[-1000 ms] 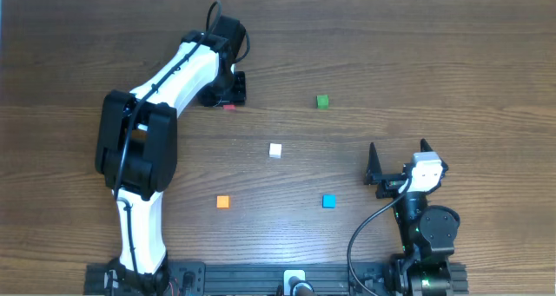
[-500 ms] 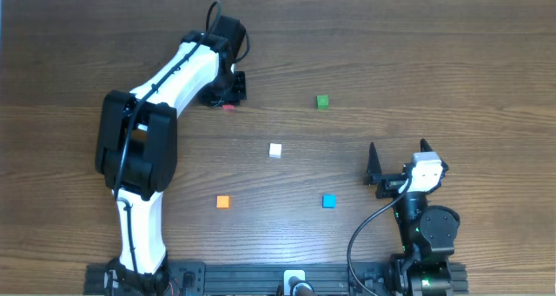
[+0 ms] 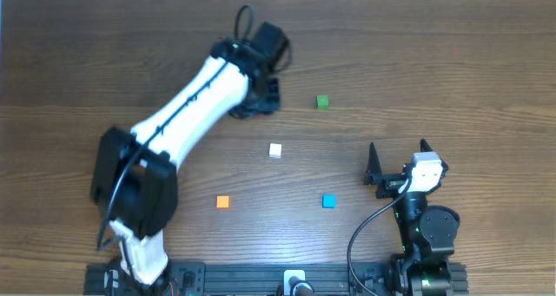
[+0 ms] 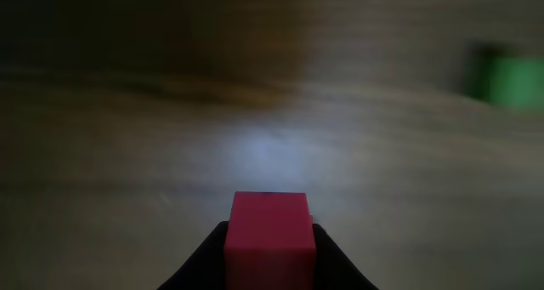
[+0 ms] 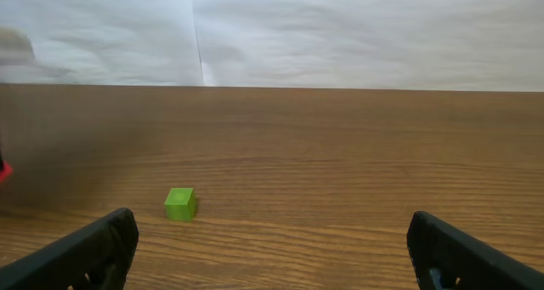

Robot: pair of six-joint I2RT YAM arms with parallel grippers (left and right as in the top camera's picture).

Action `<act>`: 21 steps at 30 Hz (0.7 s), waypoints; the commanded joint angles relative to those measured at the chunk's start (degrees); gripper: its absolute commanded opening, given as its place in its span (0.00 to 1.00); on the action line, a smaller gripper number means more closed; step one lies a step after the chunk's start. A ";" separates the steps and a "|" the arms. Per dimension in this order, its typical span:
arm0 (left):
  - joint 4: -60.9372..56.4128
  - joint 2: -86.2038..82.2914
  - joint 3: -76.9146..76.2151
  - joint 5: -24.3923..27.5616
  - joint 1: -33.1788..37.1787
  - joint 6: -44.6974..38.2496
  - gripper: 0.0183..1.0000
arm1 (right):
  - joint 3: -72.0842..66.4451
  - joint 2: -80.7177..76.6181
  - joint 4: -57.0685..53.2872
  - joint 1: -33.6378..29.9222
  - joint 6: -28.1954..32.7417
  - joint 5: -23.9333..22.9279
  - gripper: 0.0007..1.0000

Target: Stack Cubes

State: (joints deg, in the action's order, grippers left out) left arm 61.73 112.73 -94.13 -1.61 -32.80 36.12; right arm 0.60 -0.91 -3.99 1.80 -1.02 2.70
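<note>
Small red plastic cube (image 4: 269, 229) pinched in left end effector (image 3: 257, 104), upper centre of top view, near small green cube (image 3: 322, 101). White cube (image 3: 275, 150), orange cube (image 3: 223, 201) & blue cube (image 3: 328, 200) sit apart mid-frame on wooden bench (image 3: 469, 62). Right end effector (image 3: 396, 161), lower right, wide open, empty. Nothing stacked yet; all stacking left.

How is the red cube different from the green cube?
Colour: the red cube is red and the green cube is green. Grip: the red cube is clamped between the fingers of the left gripper, while the green cube lies free with nothing touching it. Support: the green cube rests on the wooden table; the red cube is held above the table. Both are small plain cubes.
</note>
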 commanded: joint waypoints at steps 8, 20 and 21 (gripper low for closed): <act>-2.01 -2.40 5.62 -2.12 -12.15 10.71 0.02 | -0.28 0.31 -0.11 -0.33 0.24 0.68 0.99; -5.64 -4.96 12.61 -4.57 -12.26 10.78 0.02 | -0.28 0.31 -0.11 -0.33 0.24 0.68 0.99; -5.66 -4.96 12.61 -5.03 -12.24 10.82 0.02 | -0.28 0.31 -0.11 -0.33 0.24 0.68 0.99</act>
State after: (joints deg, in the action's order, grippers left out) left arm 56.12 110.08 -82.06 -3.92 -45.50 46.17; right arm 0.60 -0.91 -3.99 1.80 -1.02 2.70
